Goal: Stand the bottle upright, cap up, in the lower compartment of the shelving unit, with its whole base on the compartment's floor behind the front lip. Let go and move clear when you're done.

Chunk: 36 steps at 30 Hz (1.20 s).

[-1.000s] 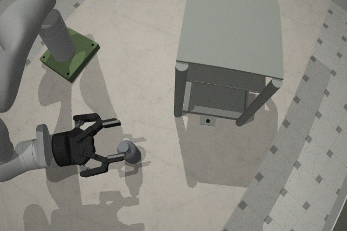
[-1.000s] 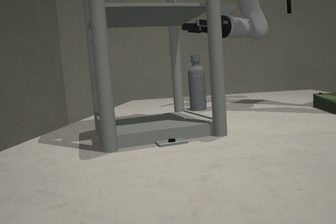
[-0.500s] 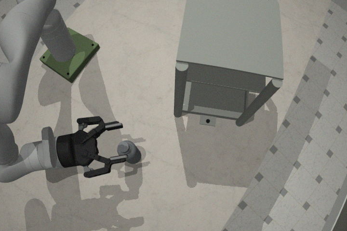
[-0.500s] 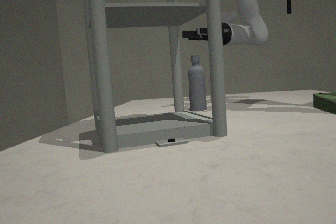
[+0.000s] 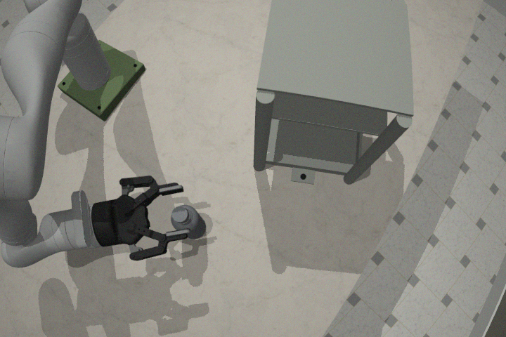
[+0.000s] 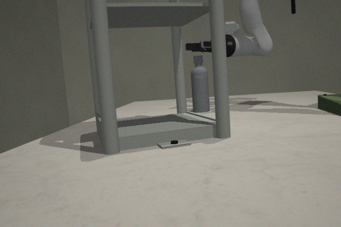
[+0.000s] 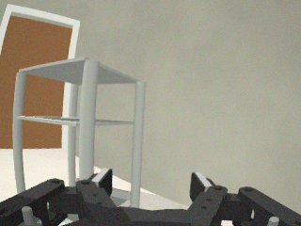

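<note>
Approach to the bottle (image 5: 187,221), not yet gripped
Gripper (image 5: 178,210) wide open, empty, above cap height; next: descend, close on body, carry to shelf (image 6: 219,80).

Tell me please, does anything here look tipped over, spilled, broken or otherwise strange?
Nothing stands out. The bottle stands upright, cap up, on the table top outside the shelving unit. The gripper is open and holds nothing, level and above the cap. No spill or damage shows.

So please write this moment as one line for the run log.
phase: approach | black two-finger gripper: open, empty, above cap level | tall grey capped bottle: upright on table top, outside grey shelving unit | lower compartment: no bottle
</note>
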Tool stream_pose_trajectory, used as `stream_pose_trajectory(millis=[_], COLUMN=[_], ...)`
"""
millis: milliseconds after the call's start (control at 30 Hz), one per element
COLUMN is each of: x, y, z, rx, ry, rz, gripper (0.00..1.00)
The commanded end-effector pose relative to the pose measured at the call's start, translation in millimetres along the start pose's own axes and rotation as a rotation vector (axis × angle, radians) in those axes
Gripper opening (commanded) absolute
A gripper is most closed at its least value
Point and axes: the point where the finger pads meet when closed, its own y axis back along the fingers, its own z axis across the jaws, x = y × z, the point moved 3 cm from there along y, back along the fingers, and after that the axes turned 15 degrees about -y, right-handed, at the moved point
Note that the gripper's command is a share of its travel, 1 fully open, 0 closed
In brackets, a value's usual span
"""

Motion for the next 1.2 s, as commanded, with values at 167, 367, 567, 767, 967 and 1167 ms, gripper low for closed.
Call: stream_pose_trajectory(millis=[167,367,567,767,967,1167], x=[-22.2,-40.1,-51.6,-67.7,-81.9,-90.0], y=[0.9,0.8,0.8,0.8,0.7,0.7], z=[5.4,10.0,12.9,17.1,20.7,22.7], rx=[-0.001,-0.001,-0.001,-0.001,-0.001,-0.001], ry=[-0.008,-0.008,-0.008,-0.008,-0.008,-0.008], rz=[0.001,0.001,0.001,0.001,0.001,0.001], gripper=[0.72,0.72,0.72,0.72,0.72,0.72])
